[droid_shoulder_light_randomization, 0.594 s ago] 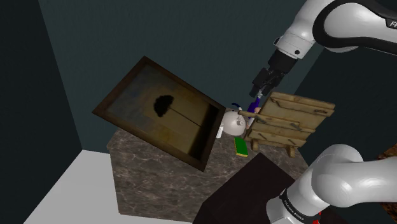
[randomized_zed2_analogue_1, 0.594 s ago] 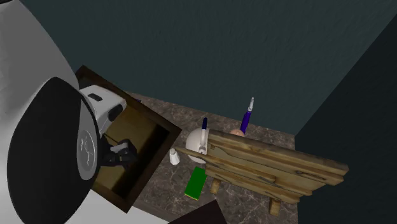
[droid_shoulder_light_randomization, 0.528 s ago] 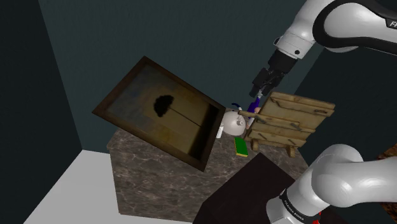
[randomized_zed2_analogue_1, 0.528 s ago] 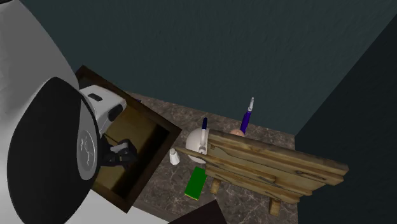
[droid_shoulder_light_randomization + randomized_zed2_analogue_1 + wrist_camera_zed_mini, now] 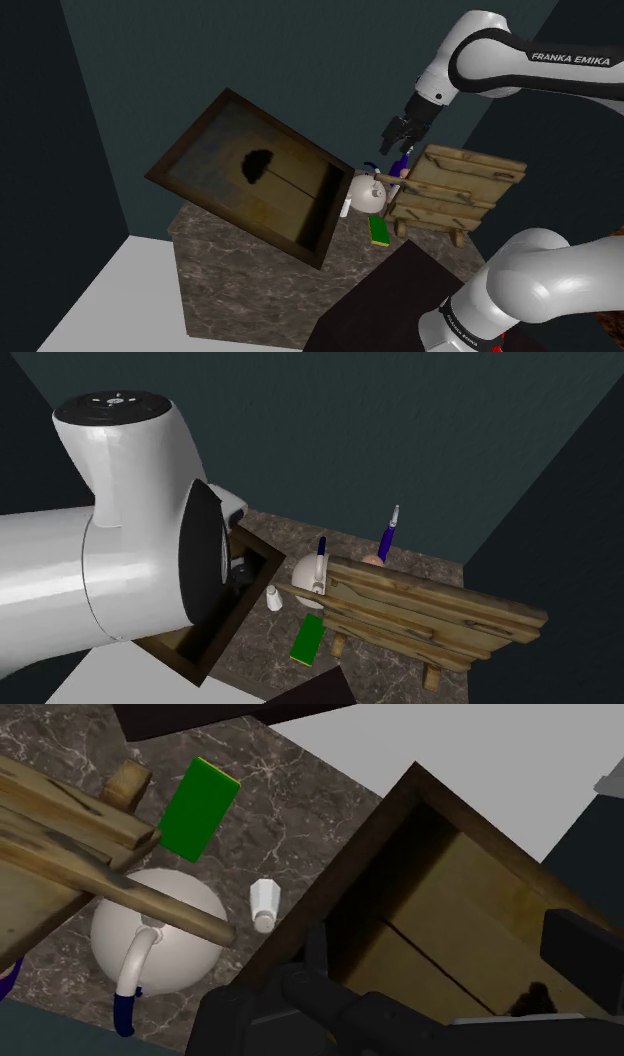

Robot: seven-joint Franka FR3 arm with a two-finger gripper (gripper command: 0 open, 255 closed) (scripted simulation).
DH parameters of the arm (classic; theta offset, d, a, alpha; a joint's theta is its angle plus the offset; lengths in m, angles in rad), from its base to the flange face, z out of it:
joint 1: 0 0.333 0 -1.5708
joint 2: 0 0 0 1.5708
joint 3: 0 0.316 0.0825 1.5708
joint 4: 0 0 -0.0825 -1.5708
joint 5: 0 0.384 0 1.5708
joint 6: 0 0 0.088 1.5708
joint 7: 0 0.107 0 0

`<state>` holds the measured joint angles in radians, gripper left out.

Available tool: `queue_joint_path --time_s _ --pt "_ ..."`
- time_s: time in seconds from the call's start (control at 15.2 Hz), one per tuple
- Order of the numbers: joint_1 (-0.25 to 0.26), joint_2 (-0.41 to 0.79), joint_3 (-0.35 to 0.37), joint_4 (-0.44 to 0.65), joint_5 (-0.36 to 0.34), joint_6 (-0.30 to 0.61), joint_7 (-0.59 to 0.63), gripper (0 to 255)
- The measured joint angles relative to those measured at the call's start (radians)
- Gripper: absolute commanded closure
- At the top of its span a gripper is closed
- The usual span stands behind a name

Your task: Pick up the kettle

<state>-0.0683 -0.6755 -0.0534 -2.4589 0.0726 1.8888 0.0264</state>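
Here the work surface is a block-shaped counter (image 5: 255, 275) topped in dark, veined stone. It stands in a corner of dark teal walls (image 5: 250, 50) on a pale grey floor (image 5: 100, 305). A shallow wooden tray (image 5: 245, 180) with a dark rim takes up most of the counter top, lying askew with a black smudge (image 5: 259, 163) on its base. At the shoulder view's right a rough rack of wooden planks (image 5: 458, 185) rests on short legs. The kettle (image 5: 366, 194), white and round with a blue-tipped handle, sits on the stone between the tray and the rack, with a plank end crossing over its top in the wrist view. Just beside it stand a small white shaker (image 5: 263, 905) and a flat green block (image 5: 199, 808). A blue pen-like stick (image 5: 388, 534) pokes up behind the rack. The gripper (image 5: 397, 140) hangs above the kettle and the rack, apart from both, its fingers (image 5: 316, 947) spread with nothing clasped between them. The dark stand (image 5: 385, 300) shows at the shoulder view's lower right.
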Motion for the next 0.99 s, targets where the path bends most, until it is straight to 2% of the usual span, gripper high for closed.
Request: queue_joint_path --time_s 0.4,0.99 --pt "-0.050 0.163 -0.062 -0.001 -0.033 0.160 -0.034 0" --pt "-0.106 0.449 -0.152 0.093 -0.037 0.348 -0.080 0"
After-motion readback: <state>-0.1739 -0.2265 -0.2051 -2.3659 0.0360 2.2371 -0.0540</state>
